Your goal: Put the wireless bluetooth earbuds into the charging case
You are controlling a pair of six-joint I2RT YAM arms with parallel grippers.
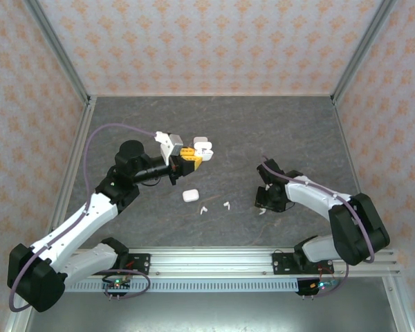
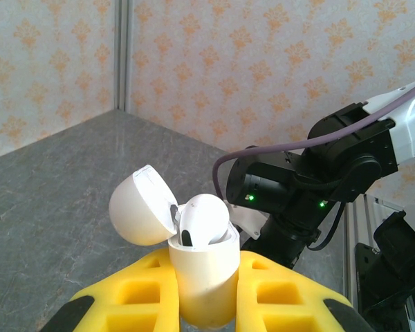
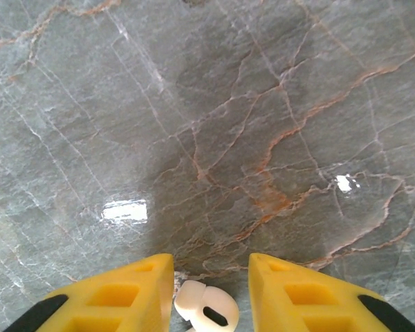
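My left gripper (image 2: 204, 266) is shut on a white charging case (image 2: 202, 280) and holds it upright above the table. The case's lid (image 2: 142, 206) is flipped open to the left, and one white earbud (image 2: 203, 220) sits in its mouth. In the top view that gripper (image 1: 192, 156) and case (image 1: 203, 146) hang left of centre. My right gripper (image 3: 211, 264) points down at the table, open, with another white earbud (image 3: 207, 311) lying between its yellow fingers. This earbud is close to the left finger and apart from the right one. From above, the right gripper (image 1: 264, 202) stands over that earbud (image 1: 261, 210).
A closed white case (image 1: 189, 196) lies on the grey marble table (image 1: 235, 131). Two small white earbuds (image 1: 203, 209) (image 1: 227, 205) lie just in front of it. Metal frame posts and patterned walls ring the table. The right arm (image 2: 311, 180) shows behind the held case.
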